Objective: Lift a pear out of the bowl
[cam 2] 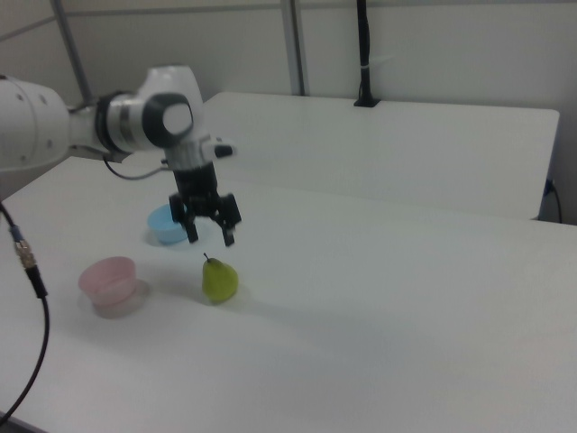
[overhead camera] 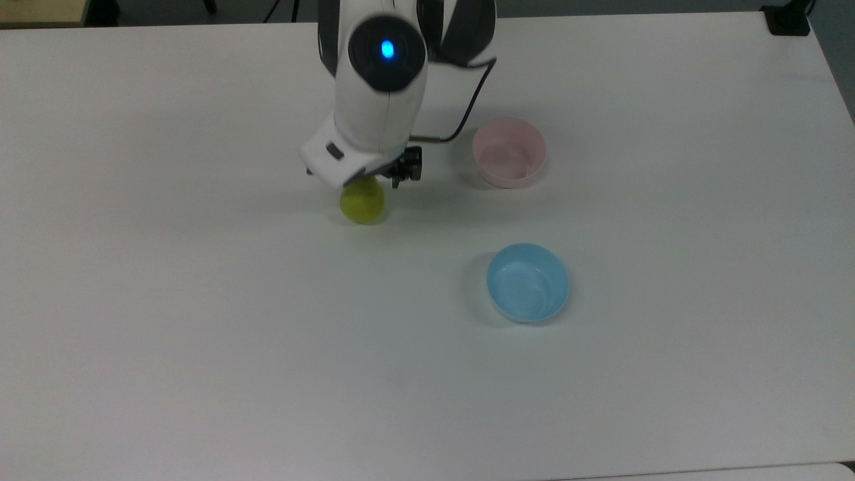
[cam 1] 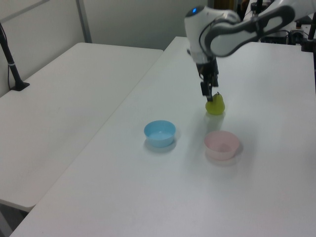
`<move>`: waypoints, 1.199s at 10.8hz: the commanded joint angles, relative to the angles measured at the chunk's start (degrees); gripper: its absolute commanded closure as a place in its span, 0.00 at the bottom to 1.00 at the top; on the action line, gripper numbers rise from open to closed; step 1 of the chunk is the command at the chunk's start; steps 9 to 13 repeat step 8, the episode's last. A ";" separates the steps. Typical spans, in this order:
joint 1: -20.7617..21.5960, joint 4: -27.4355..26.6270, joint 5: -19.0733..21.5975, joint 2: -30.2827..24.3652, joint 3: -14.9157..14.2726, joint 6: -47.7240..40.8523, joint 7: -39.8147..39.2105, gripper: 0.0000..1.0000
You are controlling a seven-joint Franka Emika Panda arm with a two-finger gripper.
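The pear (cam 2: 219, 280) stands upright on the white desk (overhead camera: 200, 334), with its fat end down and its little stem pointing up. It can stand like that because its bottom is round and wide. It is not in the pink bowl (overhead camera: 509, 151). In the top view the pink bowl sits to the right of the pear, well apart from it, and nothing is in it. A blue bowl (overhead camera: 528, 282) sits nearer the camera, also with nothing in it.

The claw (cam 2: 207, 230) hangs just above the pear and does not touch it. Its two fingers are spread apart and hold nothing. The pear sits right under the gap between them.
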 commanded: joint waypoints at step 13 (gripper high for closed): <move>-3.35 -0.13 2.02 -14.46 -0.51 -9.46 3.82 0.00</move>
